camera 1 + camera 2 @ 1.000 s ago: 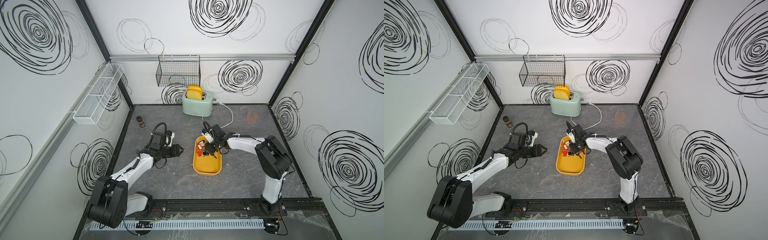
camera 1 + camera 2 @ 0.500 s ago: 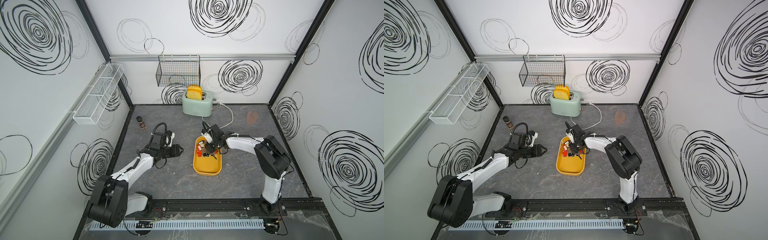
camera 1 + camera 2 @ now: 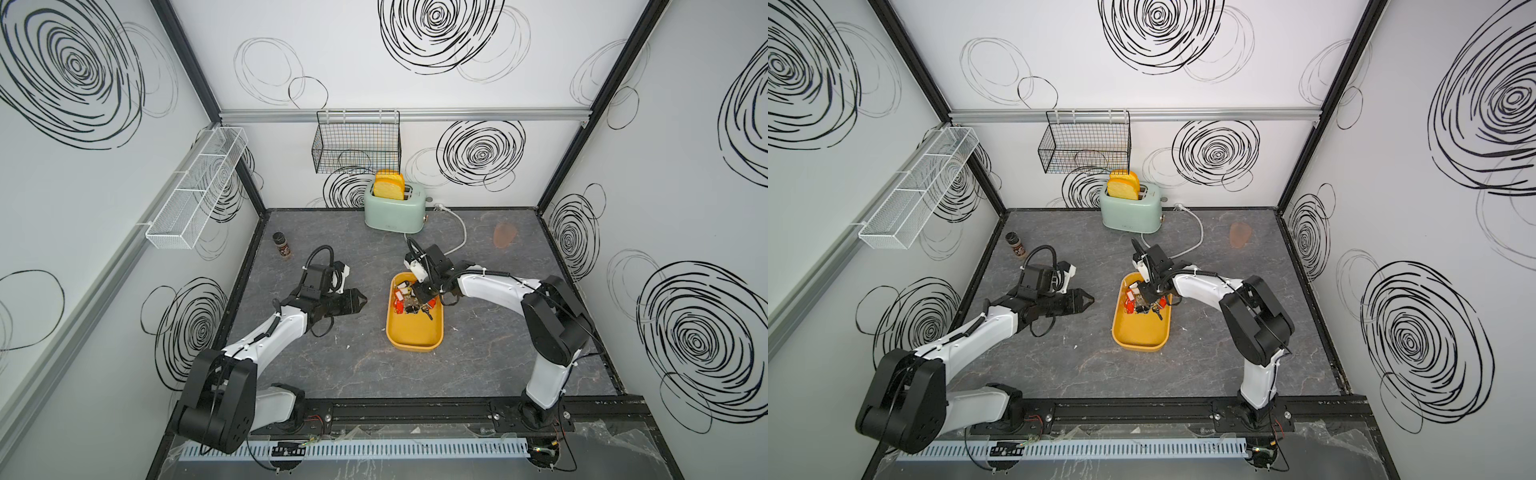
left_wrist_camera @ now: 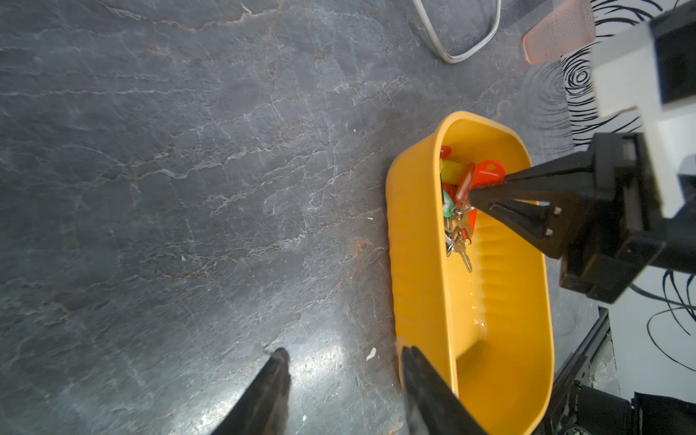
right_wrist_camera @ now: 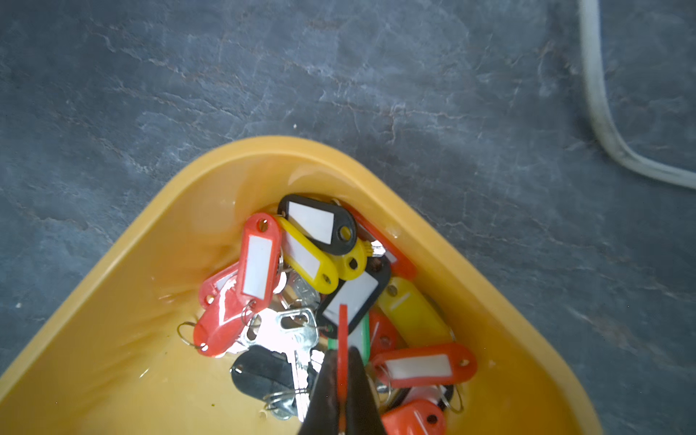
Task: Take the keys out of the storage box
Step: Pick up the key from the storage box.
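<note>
Right gripper (image 5: 342, 352) is clamped on a red key tag (image 5: 342, 331), apparently edge-up, among the keys (image 5: 312, 297) at the twelve-o'clock end of the storage box (image 5: 263, 145); left gripper (image 3: 361, 298), jaws apart and empty, sits at its nine o'clock, farther off.

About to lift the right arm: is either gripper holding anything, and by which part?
Right gripper pinches a red key tag near one end. Left gripper is open, empty.

Bright, even light; glare on the tabletop (image 4: 331, 357) and storage box (image 4: 489, 320).

No legible text; inserts on keys (image 5: 257, 265) blank; toaster (image 3: 395, 210) mark unreadable.
</note>
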### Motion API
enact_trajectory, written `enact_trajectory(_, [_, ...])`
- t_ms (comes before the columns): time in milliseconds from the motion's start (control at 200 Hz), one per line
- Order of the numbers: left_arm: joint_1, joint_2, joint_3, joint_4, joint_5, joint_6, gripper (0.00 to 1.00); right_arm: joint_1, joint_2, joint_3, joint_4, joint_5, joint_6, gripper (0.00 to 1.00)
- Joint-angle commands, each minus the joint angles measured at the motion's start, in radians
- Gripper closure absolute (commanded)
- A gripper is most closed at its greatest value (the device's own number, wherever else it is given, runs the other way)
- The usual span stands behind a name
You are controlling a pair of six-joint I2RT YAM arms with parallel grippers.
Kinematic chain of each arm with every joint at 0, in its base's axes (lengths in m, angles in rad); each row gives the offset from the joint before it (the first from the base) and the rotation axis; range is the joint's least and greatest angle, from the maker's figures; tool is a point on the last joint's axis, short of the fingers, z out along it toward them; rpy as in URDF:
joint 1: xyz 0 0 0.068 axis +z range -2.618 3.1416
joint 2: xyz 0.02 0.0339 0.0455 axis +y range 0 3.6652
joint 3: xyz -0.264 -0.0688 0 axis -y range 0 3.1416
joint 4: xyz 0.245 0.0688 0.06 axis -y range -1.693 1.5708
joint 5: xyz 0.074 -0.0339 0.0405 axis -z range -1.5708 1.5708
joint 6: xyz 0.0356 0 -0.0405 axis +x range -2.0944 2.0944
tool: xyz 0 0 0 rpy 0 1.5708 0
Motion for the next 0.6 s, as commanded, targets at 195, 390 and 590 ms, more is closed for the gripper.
enact_trajectory(195, [-0.009,0.006,-0.011,0.029,0.004,0.007,0.48,0.001,-0.096,0.007,-0.022,0.003,0.013,1.00])
enact_trajectory(390, [-0.010,0.006,-0.011,0.029,0.004,0.007,0.48,-0.020,-0.158,-0.008,-0.008,-0.037,0.029,1.00])
enact_trajectory(590, [-0.015,0.005,-0.011,0.029,0.003,0.007,0.48,-0.052,-0.227,-0.025,0.008,-0.063,0.057,1.00])
